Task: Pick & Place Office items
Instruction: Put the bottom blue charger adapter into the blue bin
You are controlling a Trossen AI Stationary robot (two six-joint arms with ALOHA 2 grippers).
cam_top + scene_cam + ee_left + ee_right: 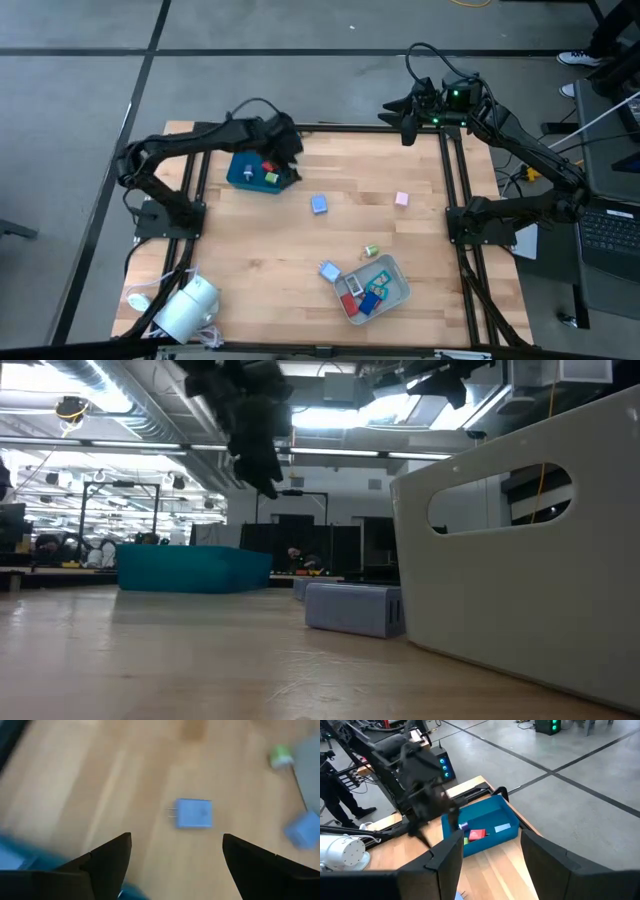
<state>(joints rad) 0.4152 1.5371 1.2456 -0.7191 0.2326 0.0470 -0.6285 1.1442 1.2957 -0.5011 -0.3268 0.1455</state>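
**Inspector A:** High view first; the left arm is bent at the elbow and reaches across to the teal tray (245,175), its left gripper (285,150) hanging over the tray's edge on the side toward the table's middle; red and green office items (268,172) lie inside that tray.

**Inspector B:** And the right arm?

**Inspector A:** Raised and folded beyond the table's far corner, well apart from the teal tray; the right gripper (408,120) is off the board. A light blue block (319,204) and a pink one (401,199) lie loose on the wood, farther from the teal tray; the grey tray (395,272) holds several more pieces.

**Inspector B:** Low view?

**Inspector A:** The left gripper hangs in the air above the teal tray, touching nothing.

**Inspector B:** Left wrist view?

**Inspector A:** Its fingers (107,860) are spread wide with nothing between them; the blue block lies on the wood beyond.

**Inspector B:** Right wrist view?

**Inspector A:** The right fingers (447,857) stand parted and empty; the teal tray shows beyond them with a red piece inside.
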